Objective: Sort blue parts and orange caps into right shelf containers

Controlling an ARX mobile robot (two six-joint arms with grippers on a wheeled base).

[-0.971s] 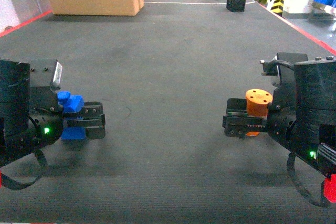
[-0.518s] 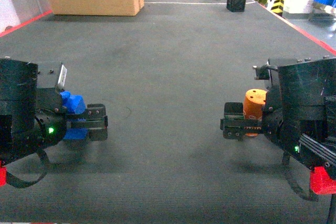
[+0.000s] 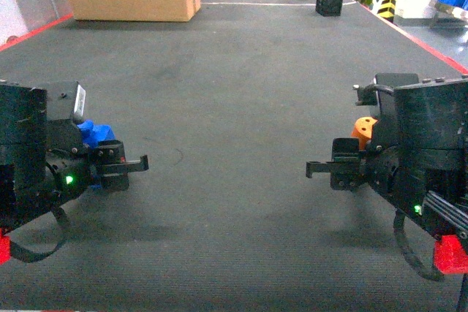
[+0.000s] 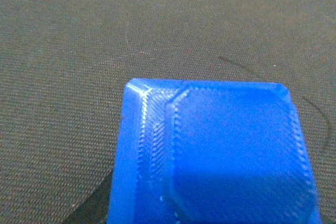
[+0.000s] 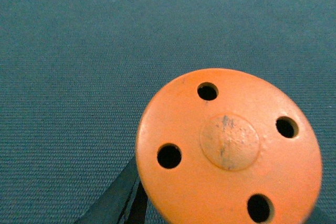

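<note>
While the left gripper (image 3: 121,166) is clenched on a blue part (image 3: 95,134) and the right gripper (image 3: 340,169) on an orange cap (image 3: 363,128), both above dark carpet (image 3: 234,93), the grips should stay firm during transport, because no crates are clearly visible.

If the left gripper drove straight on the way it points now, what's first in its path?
Probably the carpet. The left gripper, shut on the blue plastic part, points slantwise down into the bare dark carpet; depth alignment is unclear.
</note>
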